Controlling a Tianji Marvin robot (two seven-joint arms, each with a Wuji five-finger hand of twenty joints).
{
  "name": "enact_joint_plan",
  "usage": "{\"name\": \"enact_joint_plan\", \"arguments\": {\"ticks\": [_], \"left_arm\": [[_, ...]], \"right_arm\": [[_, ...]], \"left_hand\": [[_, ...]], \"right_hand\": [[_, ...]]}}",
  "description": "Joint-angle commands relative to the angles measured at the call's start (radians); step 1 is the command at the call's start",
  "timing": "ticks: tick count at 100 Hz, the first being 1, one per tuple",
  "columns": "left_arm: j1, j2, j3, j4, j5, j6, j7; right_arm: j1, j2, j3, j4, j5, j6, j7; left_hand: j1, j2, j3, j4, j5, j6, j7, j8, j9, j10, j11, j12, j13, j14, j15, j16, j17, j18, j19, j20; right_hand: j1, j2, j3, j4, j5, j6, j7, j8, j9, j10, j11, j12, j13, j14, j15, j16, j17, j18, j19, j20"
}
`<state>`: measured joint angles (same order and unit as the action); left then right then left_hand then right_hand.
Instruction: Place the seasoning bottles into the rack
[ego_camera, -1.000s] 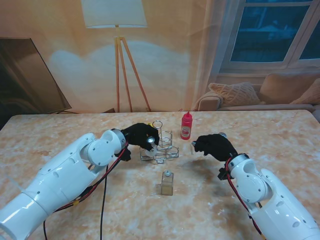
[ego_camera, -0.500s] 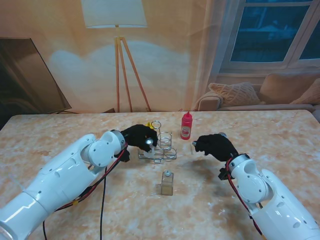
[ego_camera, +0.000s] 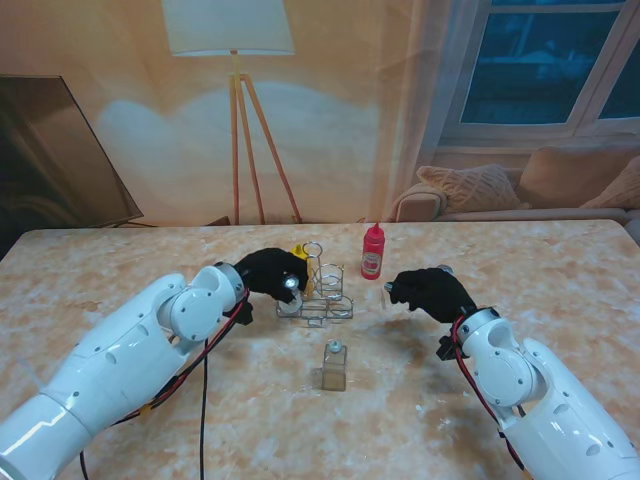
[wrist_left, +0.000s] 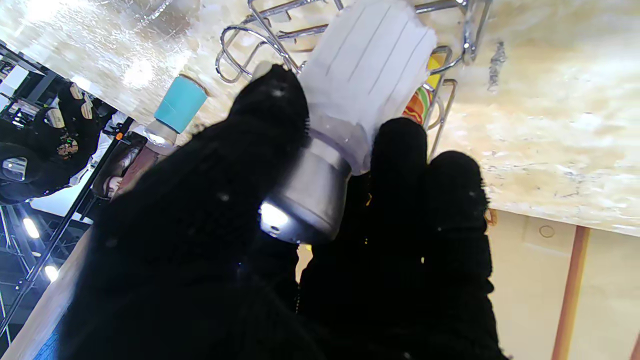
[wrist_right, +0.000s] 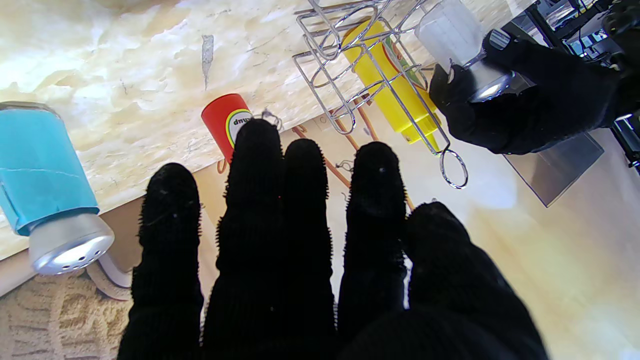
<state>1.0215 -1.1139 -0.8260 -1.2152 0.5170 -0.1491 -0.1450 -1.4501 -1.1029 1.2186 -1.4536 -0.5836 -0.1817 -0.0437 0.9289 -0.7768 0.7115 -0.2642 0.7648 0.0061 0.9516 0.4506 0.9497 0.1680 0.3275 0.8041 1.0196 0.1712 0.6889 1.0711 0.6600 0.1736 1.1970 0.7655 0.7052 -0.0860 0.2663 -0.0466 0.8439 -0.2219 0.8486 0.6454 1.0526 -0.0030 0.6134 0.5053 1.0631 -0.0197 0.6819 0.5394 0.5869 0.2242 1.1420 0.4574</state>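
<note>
Gripping white shaker (wrist_left: 367, 82) at rack (ego_camera: 322, 300), left hand (ego_camera: 272, 272) fingers (wrist_left: 400, 165) closed

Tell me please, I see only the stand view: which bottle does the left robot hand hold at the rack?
Observer: The left robot hand grips a white-labelled shaker by its silver cap, at the wire rack.
Operator: Is anything in the rack already?
Observer: Yes, a yellow bottle sits inside its wires.
Operator: Does the right robot hand hold something?
Observer: No. The right robot hand is open and empty, beside a blue-labelled shaker.
</note>
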Motion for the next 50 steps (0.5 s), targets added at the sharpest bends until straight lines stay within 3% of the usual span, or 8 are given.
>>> {"name": "enact_joint_plan", "arguments": {"ticks": [1, 50], "left_arm": [[0.006, -0.001, -0.004, 0.003, 0.005, -0.004, -0.006], [0.003, -0.012, 0.009, 0.049, 0.015, -0.031, 0.051]], "right_arm": [[-0.01, -0.005, 0.0, -0.003, -0.004, -0.005, 0.01], [-0.011, -0.005, 0.002, -0.003, -0.005, -0.007, 0.01]], "left_hand": [[0.05, 0.0, 0.124, 0.0, -0.009, -0.007, 0.111, 0.049, 0.055, -0.039, 0.166, 0.078, 0.031, -0.054, 0.042, 0.009, -0.01, -0.033, 0.011, 0.022], [0.03, -0.03, 0.161, -0.012, -0.049, -0.027, 0.197, 0.075, 0.029, -0.051, 0.238, 0.109, 0.015, -0.065, 0.056, 0.03, -0.027, -0.041, 0.007, 0.029]], "right_hand": [[0.002, -0.007, 0.005, -0.025, 0.005, -0.011, 0.013, -0.002, 0.027, -0.011, 0.013, 0.035, 0.021, -0.013, 0.015, 0.027, 0.0, 0.006, 0.021, 0.003], [0.001, -0.008, 0.006, -0.026, 0.005, -0.013, 0.014, -0.002, 0.027, -0.011, 0.014, 0.035, 0.021, -0.014, 0.015, 0.027, 0.0, 0.006, 0.021, 0.003]]}}
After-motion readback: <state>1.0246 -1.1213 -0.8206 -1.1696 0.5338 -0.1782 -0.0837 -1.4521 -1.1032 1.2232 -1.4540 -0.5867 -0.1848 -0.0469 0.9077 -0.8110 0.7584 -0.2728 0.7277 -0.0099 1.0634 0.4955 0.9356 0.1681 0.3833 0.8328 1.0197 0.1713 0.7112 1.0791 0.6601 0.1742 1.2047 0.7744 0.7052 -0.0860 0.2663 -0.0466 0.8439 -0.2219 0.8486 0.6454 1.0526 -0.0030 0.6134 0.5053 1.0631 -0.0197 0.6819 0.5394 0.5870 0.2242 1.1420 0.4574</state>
